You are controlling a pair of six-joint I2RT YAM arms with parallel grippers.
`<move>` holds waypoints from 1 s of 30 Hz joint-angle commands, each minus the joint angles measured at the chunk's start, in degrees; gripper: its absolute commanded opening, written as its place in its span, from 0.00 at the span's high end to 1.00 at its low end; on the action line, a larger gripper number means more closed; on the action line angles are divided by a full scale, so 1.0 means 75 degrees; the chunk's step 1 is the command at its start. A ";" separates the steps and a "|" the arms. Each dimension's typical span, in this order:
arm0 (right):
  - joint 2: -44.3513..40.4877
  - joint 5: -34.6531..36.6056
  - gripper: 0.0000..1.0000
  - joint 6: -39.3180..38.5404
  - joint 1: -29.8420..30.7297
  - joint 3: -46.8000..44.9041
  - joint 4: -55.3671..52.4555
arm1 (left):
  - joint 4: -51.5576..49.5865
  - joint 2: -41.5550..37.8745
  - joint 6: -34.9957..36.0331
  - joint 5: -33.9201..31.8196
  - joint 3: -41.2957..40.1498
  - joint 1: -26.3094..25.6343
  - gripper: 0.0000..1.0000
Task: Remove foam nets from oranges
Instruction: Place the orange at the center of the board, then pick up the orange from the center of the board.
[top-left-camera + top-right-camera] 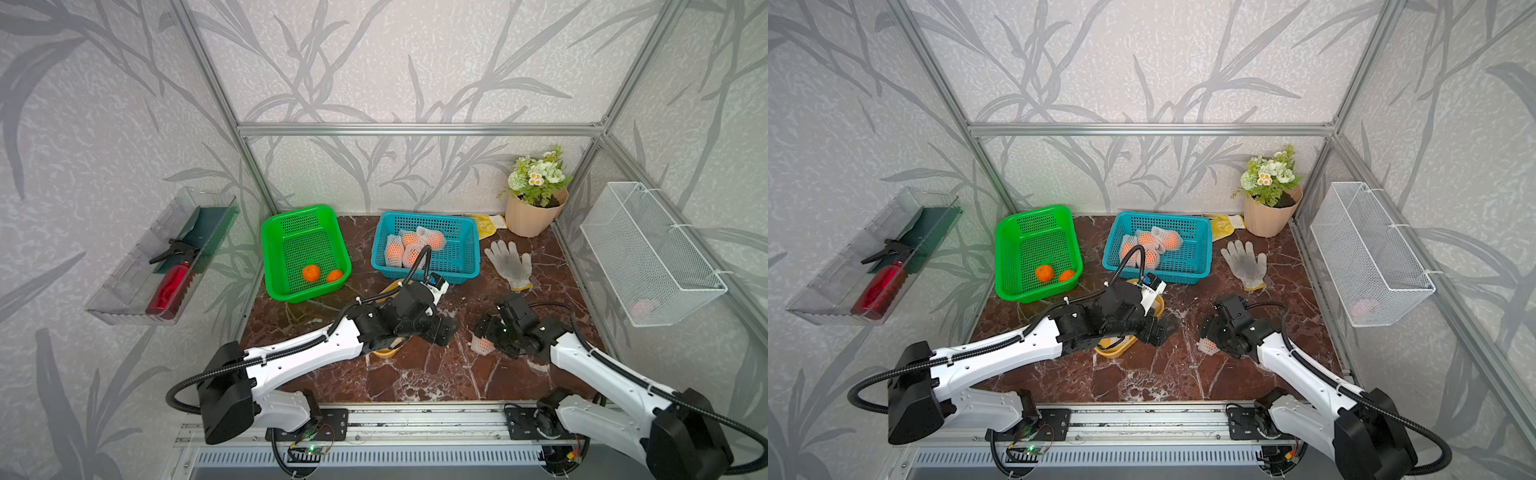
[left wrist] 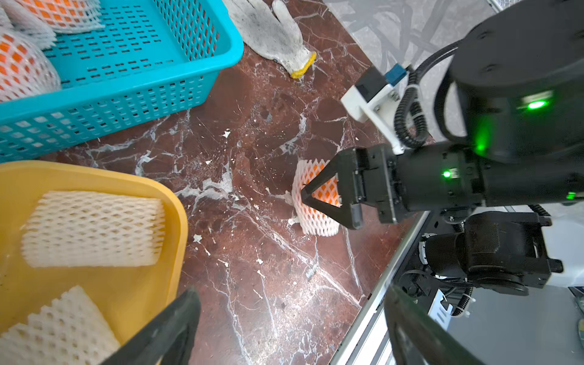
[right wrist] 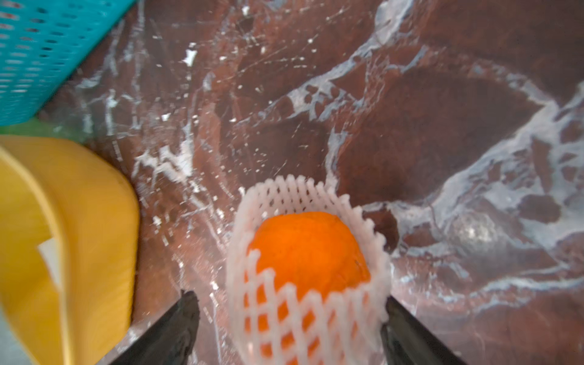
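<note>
Where right gripper (image 3: 290, 300) gapes, netted orange (image 3: 309, 249) sits.

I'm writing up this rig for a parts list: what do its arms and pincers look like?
The left arm and right arm have white shells, black joints and black ribbed hoses. The left pincer and right pincer are black with tapered fingers. Green lights glow on the right arm's joints.

Green basket (image 1: 291, 226) centre-left holds two bare oranges (image 1: 311, 273), blue basket (image 1: 457, 253) at centre holds netted oranges (image 1: 411, 245), white glove (image 1: 507, 259) to its right, right claw (image 1: 486, 332) at a wrapped orange (image 1: 481, 347) on the tabletop (image 1: 415, 374), lower centre-right.
</note>
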 commanded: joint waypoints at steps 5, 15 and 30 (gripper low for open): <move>-0.1711 -0.0098 0.13 -0.0384 -0.0771 0.0126 -0.1543 | 0.0196 0.0548 -0.0479 0.0221 0.0600 -0.0240 0.12; 0.0971 -0.3642 0.68 -0.2991 -0.4246 0.0595 -0.0077 | 0.0381 0.2538 -0.1438 0.1812 0.2082 -0.0346 0.39; 0.3399 -0.4543 0.92 -0.3998 -0.4610 0.1205 0.0434 | -0.0165 0.4388 -0.2443 0.2646 0.3174 -0.0399 0.83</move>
